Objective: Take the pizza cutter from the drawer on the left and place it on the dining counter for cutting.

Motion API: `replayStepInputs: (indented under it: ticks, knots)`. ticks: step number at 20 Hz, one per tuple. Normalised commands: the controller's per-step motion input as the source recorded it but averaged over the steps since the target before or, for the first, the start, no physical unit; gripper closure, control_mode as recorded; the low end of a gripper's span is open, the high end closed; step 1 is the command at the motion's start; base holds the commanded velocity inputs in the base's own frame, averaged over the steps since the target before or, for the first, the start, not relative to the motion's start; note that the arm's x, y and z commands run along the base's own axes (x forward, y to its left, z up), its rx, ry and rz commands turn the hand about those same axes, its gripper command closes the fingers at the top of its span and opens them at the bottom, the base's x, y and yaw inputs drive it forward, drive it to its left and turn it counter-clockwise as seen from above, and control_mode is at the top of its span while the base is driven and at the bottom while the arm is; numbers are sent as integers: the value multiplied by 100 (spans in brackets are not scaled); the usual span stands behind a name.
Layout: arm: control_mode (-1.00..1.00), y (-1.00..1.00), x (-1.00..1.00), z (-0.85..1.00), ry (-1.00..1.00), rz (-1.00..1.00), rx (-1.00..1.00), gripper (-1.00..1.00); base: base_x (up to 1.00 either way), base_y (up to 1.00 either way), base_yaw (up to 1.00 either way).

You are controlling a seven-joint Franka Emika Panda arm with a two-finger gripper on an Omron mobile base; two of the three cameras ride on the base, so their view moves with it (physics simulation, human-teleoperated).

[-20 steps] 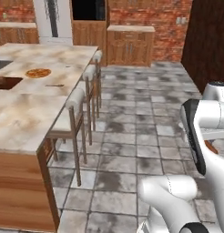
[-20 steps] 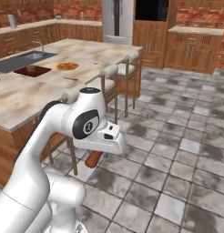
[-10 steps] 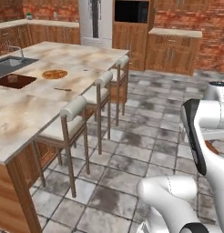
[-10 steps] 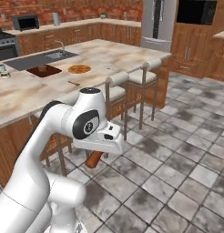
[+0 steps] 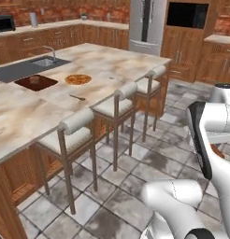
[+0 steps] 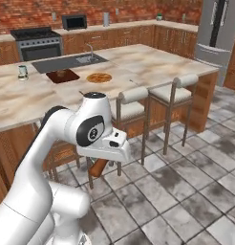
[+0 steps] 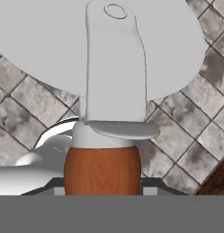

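Wooden reddish-brown handle of the pizza cutter [image 7: 103, 170] sits clamped in the gripper [image 6: 101, 165], jaws closed on it; steel wheel and its guard stick out ahead in the hand view, over grey floor tiles. In the right base view the handle pokes down-left from under the wrist. Arm is folded tight, hand at about the height of the dining counter [image 6: 153, 64] top or above and apart from it, w/ stools [image 6: 133, 98] between. Risks, as I judge: moving toward the counter could clip a stool back or the counter edge; grip is on the handle end only, so the heavy wheel could swing or slip out.
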Motion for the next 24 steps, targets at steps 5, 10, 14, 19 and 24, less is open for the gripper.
replayStepInputs:
  ticks: [5, 10, 14, 19, 24]
  knots:
    - [100, 0, 0, 0, 0, 0, 0, 100, 66, -100, 48]
    - [100, 0, 0, 0, 0, 0, 0, 100, 66, -100, 47]
    - [100, 0, 0, 0, 0, 0, 0, 100, 66, -100, 46]
    - [100, 0, 0, 0, 0, 0, 0, 100, 65, -100, 45]
    - [100, 0, 0, 0, 0, 0, 0, 100, 62, -100, 41]
